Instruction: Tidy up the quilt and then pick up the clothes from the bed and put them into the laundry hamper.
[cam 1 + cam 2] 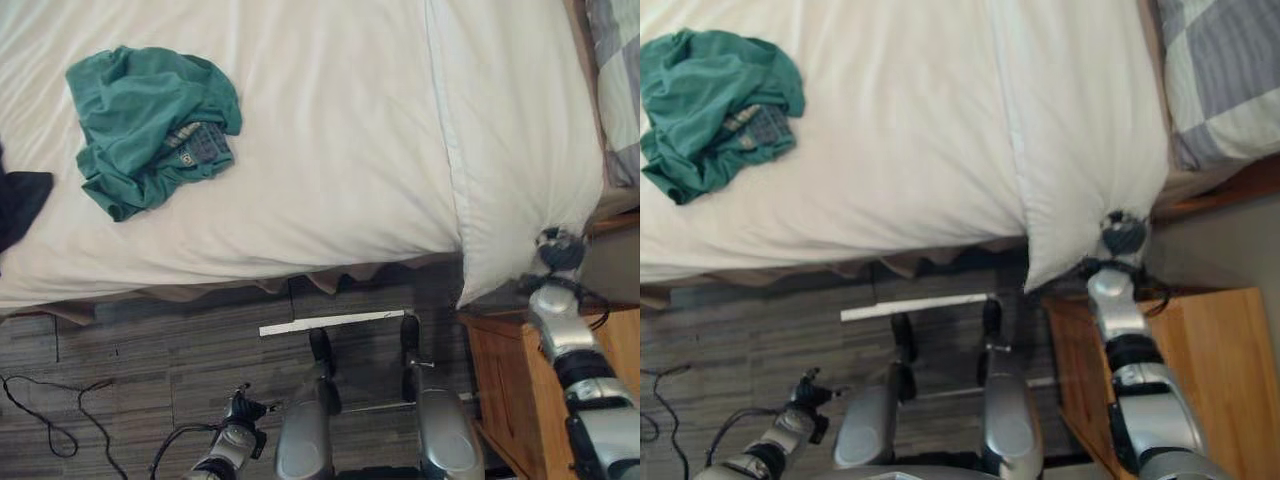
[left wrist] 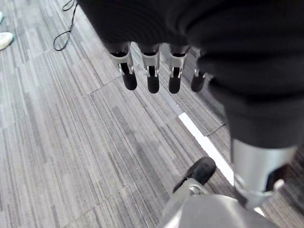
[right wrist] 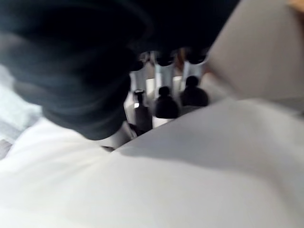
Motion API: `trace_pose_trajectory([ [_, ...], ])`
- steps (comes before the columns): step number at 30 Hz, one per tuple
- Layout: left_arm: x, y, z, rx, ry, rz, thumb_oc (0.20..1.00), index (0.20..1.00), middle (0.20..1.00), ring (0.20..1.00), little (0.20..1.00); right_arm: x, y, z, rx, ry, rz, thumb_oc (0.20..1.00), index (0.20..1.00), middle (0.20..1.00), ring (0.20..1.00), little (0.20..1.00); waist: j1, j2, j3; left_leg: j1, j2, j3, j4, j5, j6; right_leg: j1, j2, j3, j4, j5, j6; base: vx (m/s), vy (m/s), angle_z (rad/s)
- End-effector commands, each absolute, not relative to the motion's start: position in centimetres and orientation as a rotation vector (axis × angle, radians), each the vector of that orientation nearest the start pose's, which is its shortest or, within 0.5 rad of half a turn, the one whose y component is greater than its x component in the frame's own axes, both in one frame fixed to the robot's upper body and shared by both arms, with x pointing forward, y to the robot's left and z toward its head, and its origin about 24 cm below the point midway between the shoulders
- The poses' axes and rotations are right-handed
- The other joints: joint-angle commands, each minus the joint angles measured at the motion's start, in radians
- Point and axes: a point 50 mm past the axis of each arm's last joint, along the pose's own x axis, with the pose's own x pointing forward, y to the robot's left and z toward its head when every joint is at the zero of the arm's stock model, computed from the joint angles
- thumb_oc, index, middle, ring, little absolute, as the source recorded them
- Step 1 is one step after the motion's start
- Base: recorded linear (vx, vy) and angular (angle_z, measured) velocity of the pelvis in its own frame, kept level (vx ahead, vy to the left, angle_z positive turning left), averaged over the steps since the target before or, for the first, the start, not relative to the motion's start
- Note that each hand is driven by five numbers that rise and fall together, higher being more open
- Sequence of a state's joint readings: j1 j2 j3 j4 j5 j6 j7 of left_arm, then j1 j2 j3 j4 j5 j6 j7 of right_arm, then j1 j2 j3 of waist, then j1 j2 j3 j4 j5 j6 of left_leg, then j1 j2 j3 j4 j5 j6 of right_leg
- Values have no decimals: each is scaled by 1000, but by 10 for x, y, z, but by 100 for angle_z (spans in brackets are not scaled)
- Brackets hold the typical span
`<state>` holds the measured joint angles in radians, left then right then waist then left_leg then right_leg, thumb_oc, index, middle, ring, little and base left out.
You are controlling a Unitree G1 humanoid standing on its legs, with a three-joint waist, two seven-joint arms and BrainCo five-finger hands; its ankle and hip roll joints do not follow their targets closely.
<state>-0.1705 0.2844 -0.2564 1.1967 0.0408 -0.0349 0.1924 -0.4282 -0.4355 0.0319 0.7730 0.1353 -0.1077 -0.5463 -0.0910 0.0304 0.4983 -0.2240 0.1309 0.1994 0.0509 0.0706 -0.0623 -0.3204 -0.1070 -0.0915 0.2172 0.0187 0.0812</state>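
Observation:
A white quilt (image 1: pixel 330 150) covers the bed, and its right end lies as a folded-over band (image 1: pixel 510 130) with a corner hanging off the near edge. My right hand (image 1: pixel 558 250) is at that corner, fingers (image 3: pixel 166 102) curled onto the white cloth, which creases toward it. A crumpled green garment (image 1: pixel 150 120) with a grey patterned piece in it lies at the bed's left. A dark garment (image 1: pixel 20 200) shows at the far left edge. My left hand (image 1: pixel 238 410) hangs low over the floor, its fingers (image 2: pixel 153 76) straight and holding nothing.
A wooden nightstand (image 1: pixel 510 370) stands right under my right arm, close to the bed's corner. A grey checked pillow (image 1: pixel 1220 70) lies at the bed's right end. A white strip (image 1: pixel 330 322) lies on the grey plank floor by the bed's edge.

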Motion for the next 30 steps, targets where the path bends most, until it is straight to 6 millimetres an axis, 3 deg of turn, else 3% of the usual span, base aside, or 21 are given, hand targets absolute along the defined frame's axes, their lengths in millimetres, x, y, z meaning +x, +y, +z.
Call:
trace_pose_trajectory([
  [1, 169, 262, -127, 578, 979, 177, 1000, 1000, 1000, 1000, 1000, 223, -291, -63, -381, 570, -609, 200, 200, 200, 200, 200, -51, -54, -88, 16, 85, -3, 193, -176, -51, 25, -37, 43, 69, -151, 32, 27, 71, -7],
  [4, 167, 262, -127, 582, 982, 190, 1000, 1000, 1000, 1000, 1000, 158, -280, -112, -348, 834, -576, 200, 200, 200, 200, 200, -71, -66, -111, 58, 75, 5, 166, -186, -46, 63, -37, 37, 46, -146, 36, 61, 60, -3],
  [5, 167, 263, -127, 582, 982, 190, 1000, 1000, 1000, 1000, 1000, 158, -280, -113, -348, 834, -576, 200, 200, 200, 200, 200, -71, -67, -113, 56, 74, 5, 160, -180, -46, 62, -37, 36, 41, -140, 35, 72, 30, -2],
  [6, 164, 262, -129, 578, 990, 188, 1000, 1000, 1000, 1000, 1000, 138, -275, -124, -348, 912, -556, 200, 200, 200, 200, 200, -74, -70, -120, 78, 69, 8, 153, -189, -44, 81, -35, 36, 36, -143, 38, 107, 36, -9],
  [7, 160, 260, -131, 571, 998, 181, 1000, 1000, 1000, 1000, 1000, 108, -267, -141, -342, 1050, -512, 884, 884, 884, 884, 884, -79, -76, -142, 119, 56, 11, 117, -180, -39, 122, -32, 32, -2, -129, 40, 114, 38, -5],
  [8, 160, 260, -131, 571, 998, 181, 1000, 1000, 1000, 1000, 1000, 108, -267, -141, -342, 1050, -512, 884, 884, 884, 884, 884, -79, -76, -141, 120, 56, 12, 117, -180, -39, 123, -32, 33, -3, -129, 40, 111, 49, -5],
  [9, 158, 259, -132, 563, 1000, 177, 1000, 1000, 1000, 1000, 1000, 97, -263, -147, -345, 1106, -483, 1000, 1000, 1000, 1000, 1000, -78, -76, -154, 139, 45, 12, 95, -178, -35, 144, -32, 33, -37, -121, 42, 76, 37, -3],
  [11, 150, 256, -136, 549, 1010, 161, 1000, 1000, 1000, 1000, 1000, 83, -255, -155, -369, 1190, -405, 1000, 1000, 1000, 1000, 1000, -66, -75, -169, 171, 18, 21, 74, -178, -32, 201, -47, 22, -114, -90, 50, 74, 84, -6],
  [14, 151, 254, -136, 530, 1002, 160, 1000, 1000, 1000, 1000, 1000, 92, -251, -155, -423, 1184, -324, 1000, 1000, 1000, 1000, 1000, -54, -77, -169, 156, 20, 18, 126, -181, -46, 231, -66, 8, -153, -82, 51, -14, 129, 18],
  [15, 151, 251, -136, 533, 993, 140, 1000, 1000, 1000, 1000, 1000, 108, -249, -152, -523, 1148, -213, 1000, 1000, 1000, 1000, 1000, -32, -80, -171, 140, 54, 17, 163, -167, -70, 247, -96, -4, -182, -77, 54, 4, 267, 11],
  [18, 146, 246, -140, 541, 1002, 118, 1000, 1000, 1000, 1000, 1000, 122, -241, -149, -575, 1103, -119, 1000, 1000, 1000, 1000, 1000, -19, -79, -183, 157, 124, 20, 124, -138, -93, 261, -131, -18, -199, -62, 72, 24, 263, 12],
  [20, 133, 245, -144, 556, 1027, 103, 1000, 1000, 1000, 1000, 1000, 132, -231, -146, -595, 1040, -28, 1000, 1000, 1000, 1000, 1000, -4, -77, -213, 165, 256, 63, 9, -31, -119, 271, -203, -56, -207, -45, 116, 56, 611, 48],
  [22, 118, 247, -149, 555, 1075, 105, 1000, 1000, 1000, 1000, 1000, 131, -225, -148, -584, 1034, 3, 1000, 1000, 1000, 1000, 1000, -1, -64, -239, 186, 281, 87, -39, -11, -144, 287, -241, -91, -205, -41, 137, 75, 416, 66],
  [24, 112, 248, -151, 562, 1097, 100, 1000, 1000, 1000, 1000, 1000, 128, -223, -149, -574, 1044, 0, 1000, 1000, 1000, 1000, 1000, 3, -60, -248, 178, 266, 70, -33, -20, -146, 305, -262, -107, -199, -32, 142, 163, 344, 71],
  [25, 110, 245, -153, 561, 1117, 88, 1000, 1000, 1000, 1000, 1000, 128, -215, -152, -565, 1056, 6, 1000, 1000, 1000, 1000, 1000, 0, -86, -253, 154, 210, 38, 3, -61, -133, 312, -336, -114, -157, 46, 162, 262, 526, 81],
  [27, 111, 249, -152, 561, 1128, 106, 1000, 1000, 1000, 1000, 1000, 137, -209, -150, -553, 1046, 4, 1000, 1000, 1000, 1000, 1000, 6, -110, -241, 149, 154, 50, 29, -102, -100, 290, -408, -130, -98, 177, 158, 184, 482, 82],
  [29, 113, 253, -150, 555, 1129, 121, 1000, 1000, 1000, 1000, 1000, 141, -205, -149, -540, 1033, 4, 1000, 1000, 1000, 1000, 1000, 15, -111, -233, 160, 139, 69, 28, -116, -80, 272, -421, -154, -55, 167, 138, 98, 404, 35],
  [30, 115, 260, -148, 571, 1129, 129, 1000, 1000, 1000, 1000, 1000, 146, -201, -148, -500, 1015, -11, 1000, 1000, 1000, 1000, 1000, 7, -106, -221, 197, 107, 90, -11, -127, -49, 226, -354, -141, 46, 107, 110, 138, 524, -9],
])
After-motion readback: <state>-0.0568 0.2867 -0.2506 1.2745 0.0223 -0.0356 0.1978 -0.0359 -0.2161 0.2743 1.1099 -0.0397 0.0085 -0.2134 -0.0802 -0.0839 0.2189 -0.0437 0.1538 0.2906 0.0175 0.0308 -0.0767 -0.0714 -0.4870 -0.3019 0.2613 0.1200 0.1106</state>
